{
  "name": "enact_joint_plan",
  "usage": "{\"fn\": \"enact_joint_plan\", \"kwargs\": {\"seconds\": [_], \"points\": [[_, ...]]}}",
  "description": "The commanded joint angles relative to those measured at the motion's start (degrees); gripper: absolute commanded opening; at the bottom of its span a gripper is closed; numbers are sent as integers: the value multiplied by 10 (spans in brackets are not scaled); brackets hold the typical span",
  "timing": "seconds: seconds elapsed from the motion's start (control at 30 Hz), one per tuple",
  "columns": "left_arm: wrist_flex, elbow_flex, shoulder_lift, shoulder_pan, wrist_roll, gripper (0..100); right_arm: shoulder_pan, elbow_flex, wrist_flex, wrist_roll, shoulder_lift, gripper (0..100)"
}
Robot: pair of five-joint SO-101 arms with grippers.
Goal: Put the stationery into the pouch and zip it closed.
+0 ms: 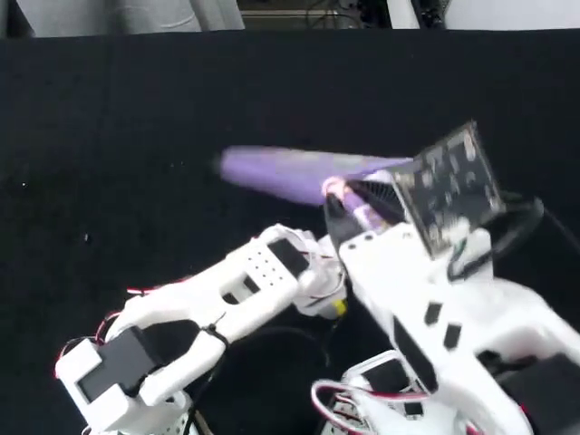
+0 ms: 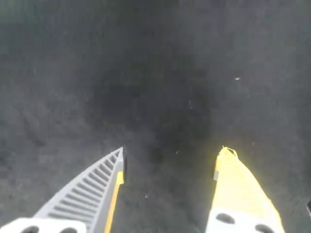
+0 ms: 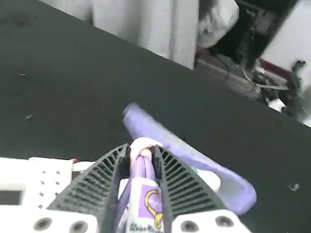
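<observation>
The lilac fabric pouch [image 3: 142, 170] is gripped in the right claw [image 3: 141, 147] at its 4 o'clock end. With the left claw [image 2: 172, 152] wide and empty, the pouch could be shoved aside.

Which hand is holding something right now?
The right hand, shut on the purple pouch; the left hand is open above the black table.

The long purple fabric pouch [image 1: 281, 172] stretches over the middle of the black cloth-covered table [image 1: 109, 109]. One end is clamped in the right gripper [image 3: 141, 148], and the rest extends away to the left. The left gripper [image 2: 170, 160], jaws apart, is over bare cloth nearer the bases, just beside the right arm [image 1: 426, 299].
</observation>
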Motion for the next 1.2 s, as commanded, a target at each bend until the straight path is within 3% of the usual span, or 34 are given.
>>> {"fn": "enact_joint_plan", "kwargs": {"seconds": [0.0,0.23,0.3,0.67,0.87,1.17], "points": [[-15,26,-16,0,-4,296,3,59,11,32,-46,11],[-11,75,-22,0,-5,296,26,228,-52,42,-123,11],[25,66,-22,1,-5,296,37,266,-75,42,-138,11],[388,-59,-22,0,-115,296,102,337,-140,43,-149,11],[572,-47,-21,-1,-231,296,102,343,-142,43,-150,11],[575,40,-21,-80,-289,295,102,343,-141,42,-150,11]]}}
